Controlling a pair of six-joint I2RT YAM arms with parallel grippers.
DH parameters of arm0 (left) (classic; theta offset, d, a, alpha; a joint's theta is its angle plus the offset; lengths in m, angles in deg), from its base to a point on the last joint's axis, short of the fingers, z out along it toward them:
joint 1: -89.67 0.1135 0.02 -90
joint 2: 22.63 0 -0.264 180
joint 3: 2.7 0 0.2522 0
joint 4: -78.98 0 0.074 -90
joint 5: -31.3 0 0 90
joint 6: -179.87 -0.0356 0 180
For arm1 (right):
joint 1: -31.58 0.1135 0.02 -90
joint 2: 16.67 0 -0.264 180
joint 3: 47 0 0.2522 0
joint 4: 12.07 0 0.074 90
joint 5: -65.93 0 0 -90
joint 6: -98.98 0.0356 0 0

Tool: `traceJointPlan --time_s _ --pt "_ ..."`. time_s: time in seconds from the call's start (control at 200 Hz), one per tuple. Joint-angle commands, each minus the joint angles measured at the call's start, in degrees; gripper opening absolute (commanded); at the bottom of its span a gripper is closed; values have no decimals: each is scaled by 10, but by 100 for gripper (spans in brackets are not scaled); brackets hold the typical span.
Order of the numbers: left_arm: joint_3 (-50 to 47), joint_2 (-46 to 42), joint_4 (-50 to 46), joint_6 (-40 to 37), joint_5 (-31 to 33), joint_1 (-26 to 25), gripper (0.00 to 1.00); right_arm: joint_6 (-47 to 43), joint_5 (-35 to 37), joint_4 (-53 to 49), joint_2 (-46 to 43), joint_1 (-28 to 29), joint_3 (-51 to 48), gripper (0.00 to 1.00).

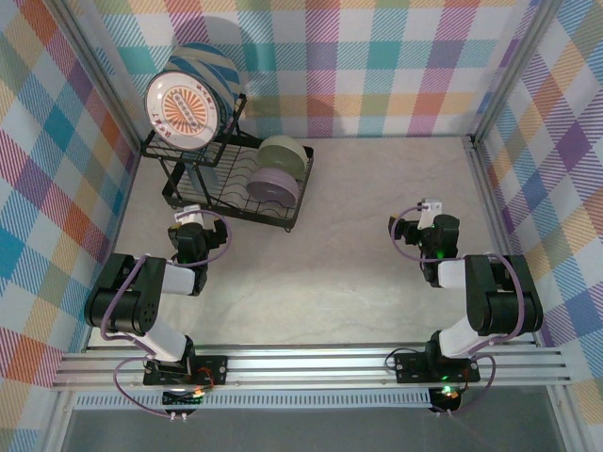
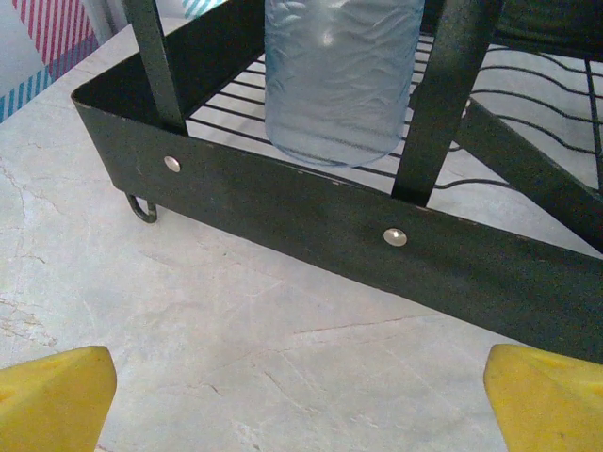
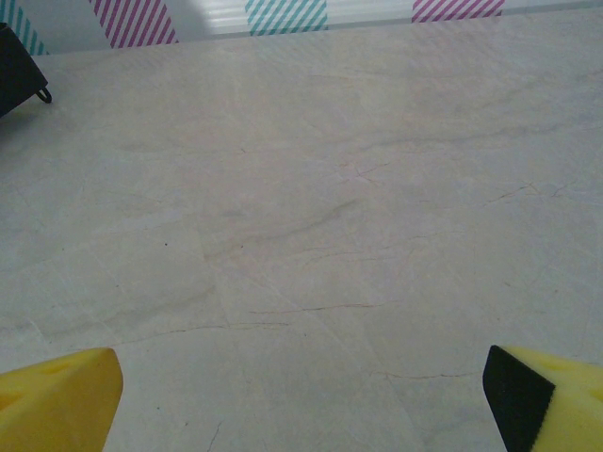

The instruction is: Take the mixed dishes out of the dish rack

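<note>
Top external: rack (image 1: 226,179) at the far left of the table (image 1: 377,245), fully loaded.
Upper basket: striped plate (image 1: 209,61) and sunburst plate (image 1: 186,108), both on edge, sunburst nearer the arms.
Lower tray: green bowl (image 1: 285,153) and lavender bowl (image 1: 271,184), on edge in the slots, side by side.
Left wrist: tumbler (image 2: 339,75) standing on the tray wires just behind the rack's near wall, between two posts; mouth up or down hard to tell.
Left gripper (image 1: 193,218): jaws wide apart, empty, just short of the rack, facing the tumbler.
Right gripper (image 1: 424,212): jaws wide apart, empty, over bare table, well apart from the rack.
Done: nothing, judging by five dishes in the rack and none on the table.
Remaining: all five dishes; tumbler the natural first pick, being nearest the left gripper.
</note>
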Motion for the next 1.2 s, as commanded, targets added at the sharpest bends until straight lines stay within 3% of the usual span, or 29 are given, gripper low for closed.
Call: traceJointPlan --time_s 0.0,0.09,0.305,0.4,0.515,0.565,0.675,0.82,1.195 --pt "-29 -29 40 11 -10 11 100 4 3 28 -4 -1 -5 99" --pt "-51 -70 51 -12 -10 -4 100 10 27 -12 -68 -1 -13 99" --pt "-8 -258 -200 38 35 -7 100 50 -24 -172 -214 -1 40 99" --pt "13 -337 -317 113 51 -9 100 164 18 -225 -250 -2 69 99" --pt "79 -392 -534 236 72 -9 100 311 38 -323 -260 -1 113 99" --pt "103 -394 -596 260 54 -10 100 354 33 -356 -260 -2 125 99" --pt "154 -380 -703 313 -14 -15 100 348 -35 -366 -258 -2 140 99" --pt "223 -341 -815 374 -36 -59 100 342 -70 -425 -244 -1 176 99" --pt "337 -173 -844 578 -13 -198 97 322 -107 -464 -247 35 178 99"
